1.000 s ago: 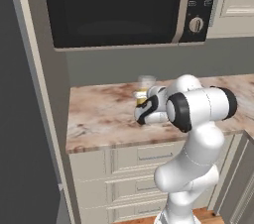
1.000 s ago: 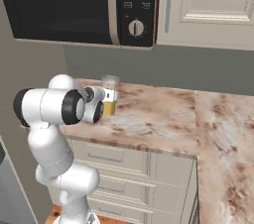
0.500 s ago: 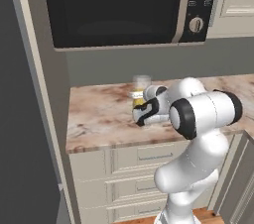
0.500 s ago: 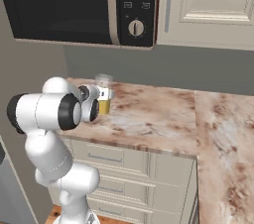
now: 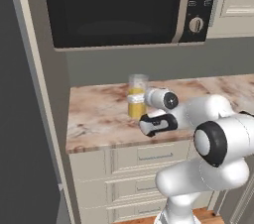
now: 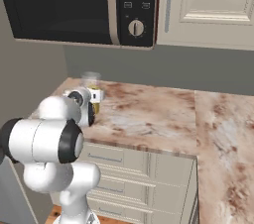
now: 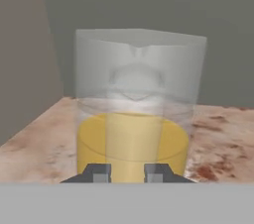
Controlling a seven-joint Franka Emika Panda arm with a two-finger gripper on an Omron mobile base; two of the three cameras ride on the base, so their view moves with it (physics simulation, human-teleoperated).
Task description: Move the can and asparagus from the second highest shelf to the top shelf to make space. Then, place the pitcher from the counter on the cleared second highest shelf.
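The pitcher (image 5: 137,95), a tall clear cylinder half full of orange-yellow liquid, stands upright over the left part of the mottled stone counter (image 5: 99,119). My gripper (image 5: 136,100) is shut on it from the right, at the level of the liquid. Seen from the right base, the gripper (image 6: 94,96) and pitcher (image 6: 91,80) sit just beyond my white arm. In the hand view the pitcher (image 7: 135,109) is close ahead and the gripper (image 7: 129,174) clamps its lower body. Whether it rests on the counter (image 7: 223,139) I cannot tell. The can, asparagus and both shelves are out of view.
A black microwave (image 5: 114,7) hangs low over the counter, with little headroom above the pitcher. A tall grey panel (image 5: 30,119) borders the counter's left end. Cream drawers (image 5: 149,153) lie below and a cream wall cabinet (image 6: 208,0) hangs at the right.
My gripper has carried the pitcher to the left along the counter, toward its left end. The jaws stayed shut throughout.
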